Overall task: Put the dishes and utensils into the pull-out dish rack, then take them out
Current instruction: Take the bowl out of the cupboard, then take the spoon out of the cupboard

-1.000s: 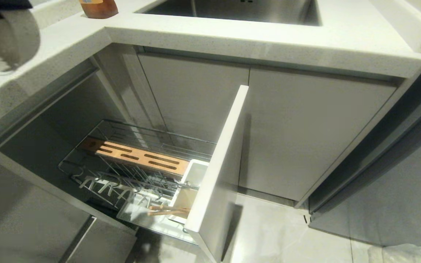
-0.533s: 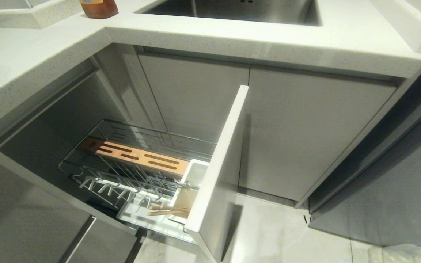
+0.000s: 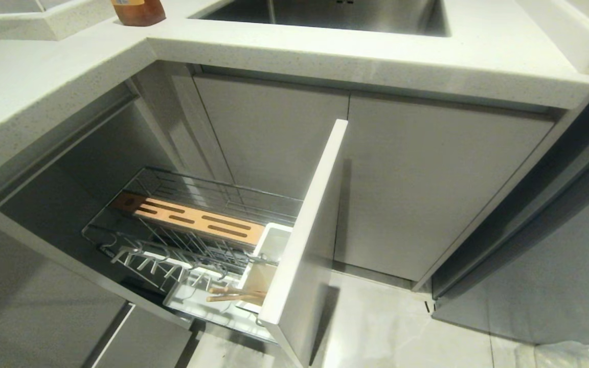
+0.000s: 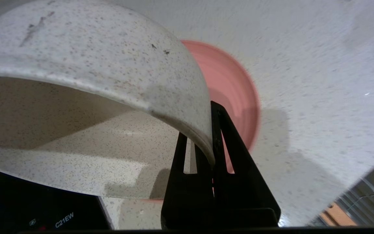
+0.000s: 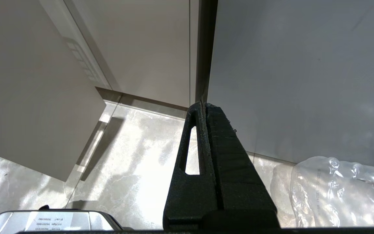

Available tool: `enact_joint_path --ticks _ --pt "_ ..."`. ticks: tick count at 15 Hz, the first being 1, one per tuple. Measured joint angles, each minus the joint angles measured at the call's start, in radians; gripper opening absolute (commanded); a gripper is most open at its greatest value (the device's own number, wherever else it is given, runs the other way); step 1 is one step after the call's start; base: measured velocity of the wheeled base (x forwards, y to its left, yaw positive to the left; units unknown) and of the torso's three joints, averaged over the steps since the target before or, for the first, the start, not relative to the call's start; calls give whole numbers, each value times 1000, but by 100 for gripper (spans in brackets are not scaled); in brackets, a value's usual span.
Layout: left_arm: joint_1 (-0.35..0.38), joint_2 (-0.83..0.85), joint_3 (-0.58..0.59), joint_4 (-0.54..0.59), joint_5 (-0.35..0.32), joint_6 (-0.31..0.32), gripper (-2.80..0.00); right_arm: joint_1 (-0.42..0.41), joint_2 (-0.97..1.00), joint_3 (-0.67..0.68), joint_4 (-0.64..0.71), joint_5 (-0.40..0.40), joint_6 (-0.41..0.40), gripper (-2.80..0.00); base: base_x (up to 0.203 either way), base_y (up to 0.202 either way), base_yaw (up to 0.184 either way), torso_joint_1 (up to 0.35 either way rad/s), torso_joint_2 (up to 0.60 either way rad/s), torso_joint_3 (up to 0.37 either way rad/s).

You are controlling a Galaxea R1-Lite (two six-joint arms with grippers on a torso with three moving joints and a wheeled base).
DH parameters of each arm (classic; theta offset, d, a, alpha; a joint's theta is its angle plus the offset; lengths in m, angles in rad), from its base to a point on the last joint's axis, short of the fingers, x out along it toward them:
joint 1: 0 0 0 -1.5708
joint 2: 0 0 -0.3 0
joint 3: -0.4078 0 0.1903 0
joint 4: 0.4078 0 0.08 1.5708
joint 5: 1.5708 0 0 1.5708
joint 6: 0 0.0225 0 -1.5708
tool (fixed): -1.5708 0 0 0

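Jaws pinch bowl (image 4: pixel 86 97) rim above plate (image 4: pixel 232 87).

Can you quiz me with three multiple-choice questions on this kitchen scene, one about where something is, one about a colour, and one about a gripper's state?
1. Where do the thin light-wooden chopsticks lie?
A. At the front of the pulled-out chrome wire dish rack, by the white utensil cups
B. In the steel sink
C. On the floor tiles

2. What colour is the round flat plate on the speckled countertop beyond the held bowl?
A. Blue
B. Pink
C. Black

3. What is the state of the left gripper?
A. Wide open and empty
B. Shut on the rim of the speckled cream-white bowl
C. Shut on the chopsticks

Answers:
1. A, the head view shows them at the rack's front end, just behind its tall white front panel.
2. B, the left wrist view shows a pink disc behind the bowl.
3. B, the black fingers pinch the bowl's rim between them.
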Motion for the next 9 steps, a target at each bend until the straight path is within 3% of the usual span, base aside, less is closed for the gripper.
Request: enact_joint_path --ticks 4,9 --pt "21 81 -4 133 -51 38 -280 0 0 0 0 0 0 -280 0 0 0 0 0 0" --pt "-2 105 6 144 -46 39 -280 0 0 0 0 0 0 -280 0 0 0 0 0 0"
